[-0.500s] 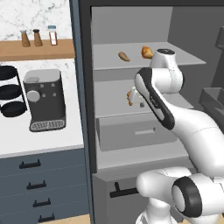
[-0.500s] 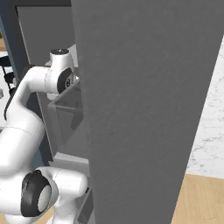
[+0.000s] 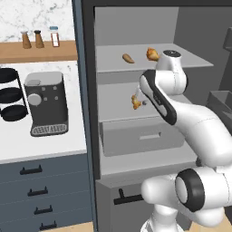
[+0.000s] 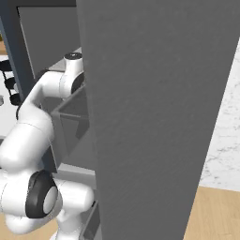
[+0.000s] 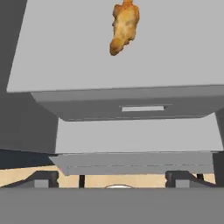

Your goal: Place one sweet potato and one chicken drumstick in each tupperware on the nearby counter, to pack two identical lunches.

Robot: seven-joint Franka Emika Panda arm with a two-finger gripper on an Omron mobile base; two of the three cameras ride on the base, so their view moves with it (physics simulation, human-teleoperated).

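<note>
Golden-orange food sits on the fridge shelves: packing barely begun.
One chicken drumstick (image 5: 124, 27) lies on the middle shelf (image 5: 183, 52) ahead of the empty gripper (image 5: 116, 177), jaws spread; sweet potato (image 3: 128, 58) and another drumstick (image 3: 152, 54) wait above.

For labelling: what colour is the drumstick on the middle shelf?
Golden-orange chicken drumstick; hand view shows it best.
</note>
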